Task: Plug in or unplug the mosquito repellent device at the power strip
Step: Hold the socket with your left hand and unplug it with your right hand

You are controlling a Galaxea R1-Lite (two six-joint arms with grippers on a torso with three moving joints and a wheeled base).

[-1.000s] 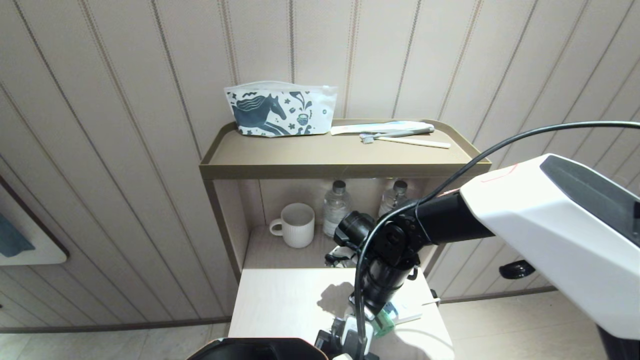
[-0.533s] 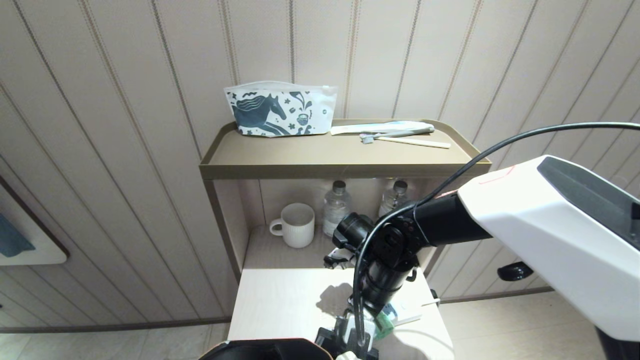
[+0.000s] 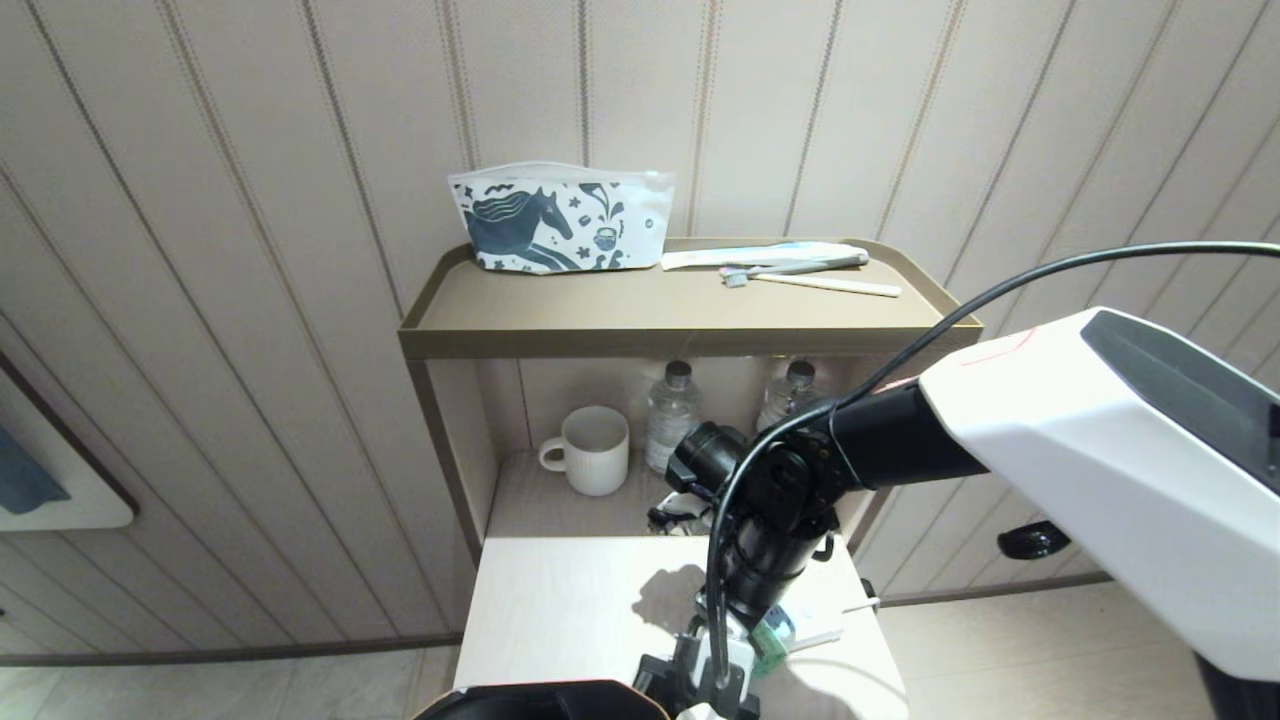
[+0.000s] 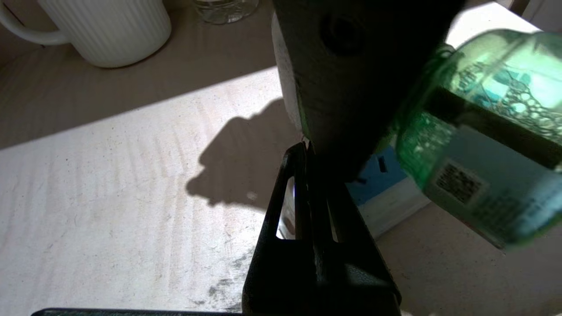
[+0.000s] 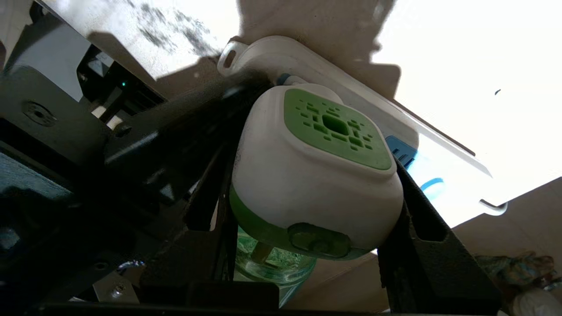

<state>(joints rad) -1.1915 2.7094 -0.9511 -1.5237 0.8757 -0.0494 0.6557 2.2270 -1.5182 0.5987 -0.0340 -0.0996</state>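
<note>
Right gripper (image 5: 316, 206) clamped on the repellent device (image 5: 316, 175), seated on the power strip (image 5: 439, 171) near the table's (image 3: 560, 600) front right edge. Left gripper (image 4: 307, 184) has crept in beside it, fingers together. Nothing unplugged yet, I judge.

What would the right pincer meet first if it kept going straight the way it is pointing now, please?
Most likely the power strip. The right pincer is closed on the mosquito repellent device and points at the strip lying right behind it; whether they already touch cannot be told.
</note>
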